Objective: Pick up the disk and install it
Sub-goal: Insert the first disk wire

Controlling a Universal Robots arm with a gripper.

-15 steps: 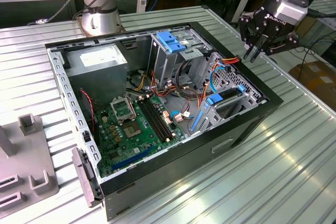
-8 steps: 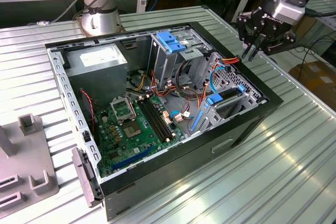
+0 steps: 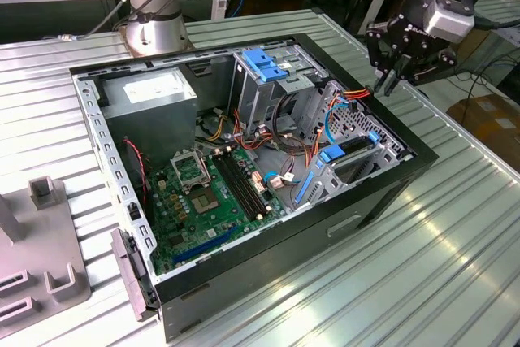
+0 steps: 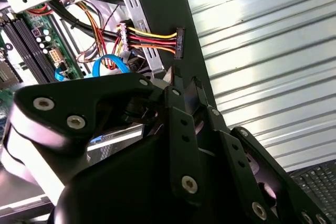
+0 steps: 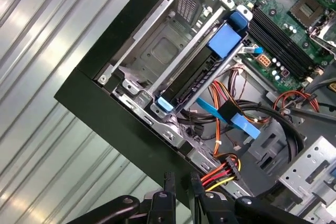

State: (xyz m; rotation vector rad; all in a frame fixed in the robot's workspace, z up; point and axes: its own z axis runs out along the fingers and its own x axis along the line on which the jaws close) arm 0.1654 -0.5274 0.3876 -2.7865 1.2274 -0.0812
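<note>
Black metal pincer (image 3: 388, 85) on a silver robot arm hangs above the rim of an open computer case (image 3: 244, 282), which lies on its side on a ribbed aluminium desk (image 3: 455, 266). In both wrist views its two fingertips (image 5: 168, 179) stand a little apart with nothing between them: the pincer (image 4: 184, 80) is released and empty. The disk (image 3: 355, 146) is below the pincer and just inside the case wall. It sits edge-up in a metal drive bay, its dark body (image 5: 199, 80) framed by blue plastic rails. Closest beneath the pincer (image 5: 181, 181), a bundle of red, yellow and orange power wires (image 5: 231, 169) ends in a black connector (image 4: 179, 43) lying loose near the rim. Farther off past the disk, on the case floor, is the green motherboard (image 3: 203, 201).
</note>
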